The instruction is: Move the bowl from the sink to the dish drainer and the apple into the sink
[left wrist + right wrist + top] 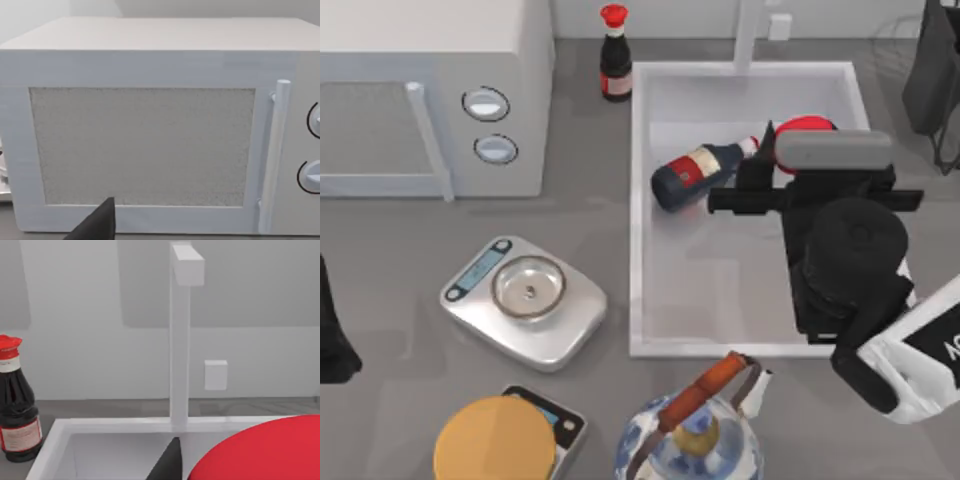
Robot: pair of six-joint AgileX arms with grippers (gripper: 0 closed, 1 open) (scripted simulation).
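Note:
The white sink lies right of centre, its tap post at the far rim. My right gripper hangs over the sink's far part, shut on the red apple. That apple bulges close in the right wrist view, beside one dark finger. At the far right corner stands the dark dish drainer, cut off by the edge. The bowl is out of view. My left arm is parked at the table's left edge, facing the white box.
A dark bottle lies inside the sink, just left of the right gripper. Another bottle stands behind the sink's left corner. A white microwave-like box, a steel scale, a blue-white teapot and an orange disc occupy the left and front.

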